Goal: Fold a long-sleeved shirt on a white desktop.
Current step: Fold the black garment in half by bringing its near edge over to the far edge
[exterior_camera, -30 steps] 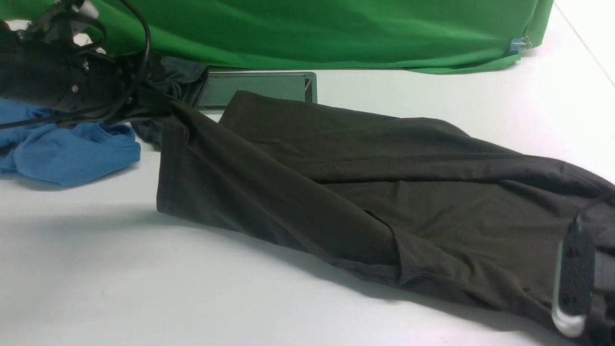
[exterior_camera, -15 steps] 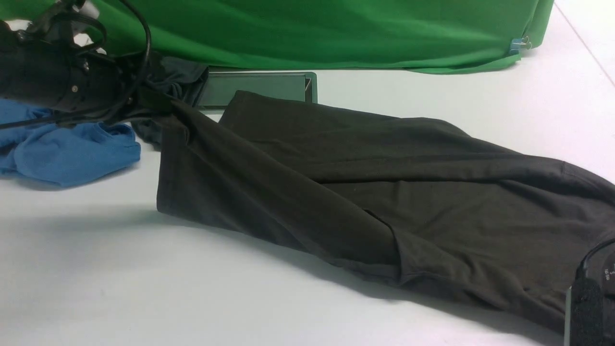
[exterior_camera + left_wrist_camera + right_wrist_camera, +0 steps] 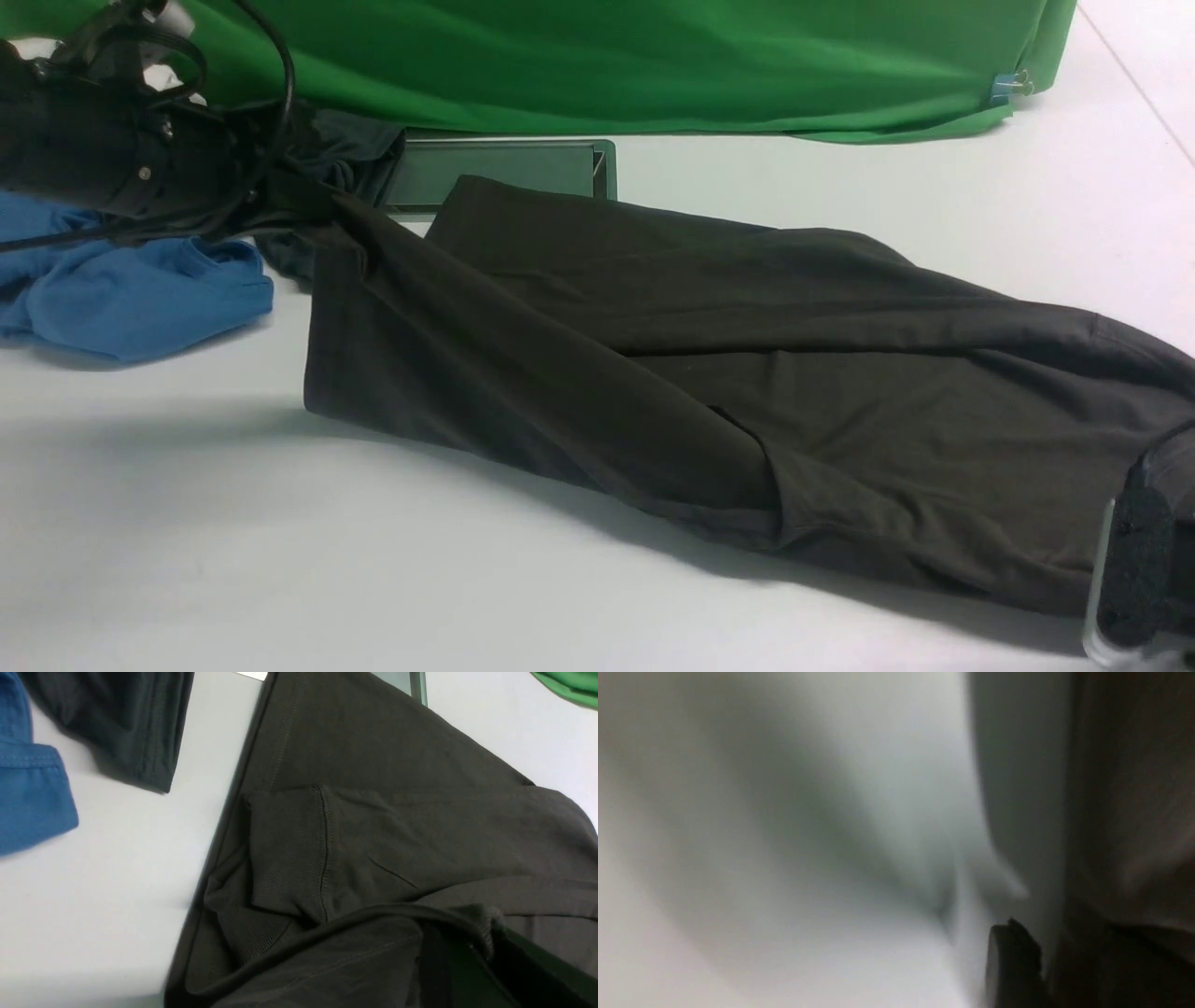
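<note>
The long-sleeved shirt, dark brownish-black, lies stretched across the white desktop from back left to front right, with a sleeve folded over its body. My left gripper is shut on the shirt's far-left edge and holds it well above the desktop. In the left wrist view the cloth bunches between my left gripper's dark jaws, and a ribbed cuff lies just beyond. Only one finger of my right gripper shows, at the shirt's front-right end. The right wrist view is blurred; a dark finger stands beside dark cloth.
A bright blue shirt lies at the left and a dark grey garment behind my left gripper. The silver-framed hatch sits at the back, partly under the shirt. A green backdrop closes the far side.
My right gripper's finger dropped toward the frame's bottom right corner, at the shirt's end. The left gripper and the shirt's left end have not moved.
</note>
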Motion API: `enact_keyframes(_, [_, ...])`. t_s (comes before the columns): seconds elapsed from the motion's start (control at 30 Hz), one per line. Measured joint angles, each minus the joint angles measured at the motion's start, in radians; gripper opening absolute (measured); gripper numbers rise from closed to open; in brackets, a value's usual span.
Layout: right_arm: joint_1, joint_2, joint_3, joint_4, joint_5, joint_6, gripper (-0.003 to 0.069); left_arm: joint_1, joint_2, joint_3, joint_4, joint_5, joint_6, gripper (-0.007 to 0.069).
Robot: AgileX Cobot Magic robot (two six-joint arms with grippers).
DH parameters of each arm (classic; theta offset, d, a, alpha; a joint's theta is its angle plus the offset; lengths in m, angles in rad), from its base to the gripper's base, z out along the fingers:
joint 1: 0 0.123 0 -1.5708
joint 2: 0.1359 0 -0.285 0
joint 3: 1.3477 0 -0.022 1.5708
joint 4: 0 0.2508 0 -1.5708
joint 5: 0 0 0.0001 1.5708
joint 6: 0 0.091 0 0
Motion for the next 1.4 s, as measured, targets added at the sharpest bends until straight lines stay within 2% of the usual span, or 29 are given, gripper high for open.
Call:
enact_keyframes(0.07, [0.0,0.001,-0.019,0.009,-0.025,-0.001,0.02,0.0,0.0,0.0,0.0,0.0,0.0,0.0027])
enact_keyframes(0.13, [-0.001,0.007,-0.034,0.011,-0.045,-0.003,0.0104,0.0,0.0,0.0,0.0,0.0,0.002,0.0027])
enact_keyframes(0.23, [-0.012,0.034,-0.052,0.019,-0.052,-0.006,0.0034,0.0,0.0,0.0,0.0,0.0,0.002,0.0027])
enact_keyframes(0.4, [-0.052,0.059,-0.081,0.077,-0.026,-0.032,0.0025,0.0,0.0,0.0,0.0,0.0,0.002,0.0027])
enact_keyframes(0.6, [-0.077,0.026,-0.166,0.251,0.088,-0.188,0.0025,0.0,0.0,0.0,-0.003,-0.001,0.002,0.0027])
enact_keyframes(0.8, [-0.079,-0.012,-0.205,0.287,0.119,-0.216,0.0028,0.0,0.0,0.0,-0.034,0.0,0.024,0.0027])
enact_keyframes(0.87, [-0.079,-0.049,-0.198,0.29,0.127,-0.232,0.008,0.0,0.0,0.0,-0.037,0.0,0.033,0.0027])
enact_keyframes(0.9, [-0.079,-0.065,-0.194,0.291,0.134,-0.233,0.0131,0.0,0.0,0.0,-0.037,0.0,0.033,0.0027])
enact_keyframes(0.97, [-0.079,-0.088,-0.186,0.292,0.144,-0.233,0.0269,0.0,0.0,0.0,-0.039,0.0,0.034,0.0027])
enact_keyframes(1.03, [-0.079,-0.104,-0.17,0.291,0.157,-0.236,0.0481,0.0,0.0,0.0,-0.039,0.0,0.035,0.0027])
enact_keyframes(1.07, [-0.079,-0.106,-0.158,0.285,0.162,-0.239,0.0561,0.0,0.0,0.0,-0.04,0.0,0.035,0.0027])
enact_keyframes(1.1, [-0.079,-0.106,-0.155,0.285,0.162,-0.239,0.0561,0.0,0.0,0.0,-0.04,0.0,0.035,0.0027])
enact_keyframes(1.13, [-0.079,-0.106,-0.129,0.259,0.162,-0.244,0.064,0.0,0.0,0.0,-0.04,0.0,0.035,0.0027])
enact_keyframes(1.2, [-0.079,-0.106,-0.098,0.221,0.162,-0.25,0.0668,0.0,0.0,0.0,-0.04,0.0,0.036,0.0027])
enact_keyframes(1.27, [-0.079,-0.106,-0.072,0.169,0.159,-0.241,0.065,0.0,0.0,0.0,-0.04,0.0,0.037,0.0027])
enact_keyframes(1.4, [-0.08,-0.105,-0.026,0.068,0.115,-0.159,0.0494,0.0,0.0,0.0,-0.04,0.0,0.037,0.0027])
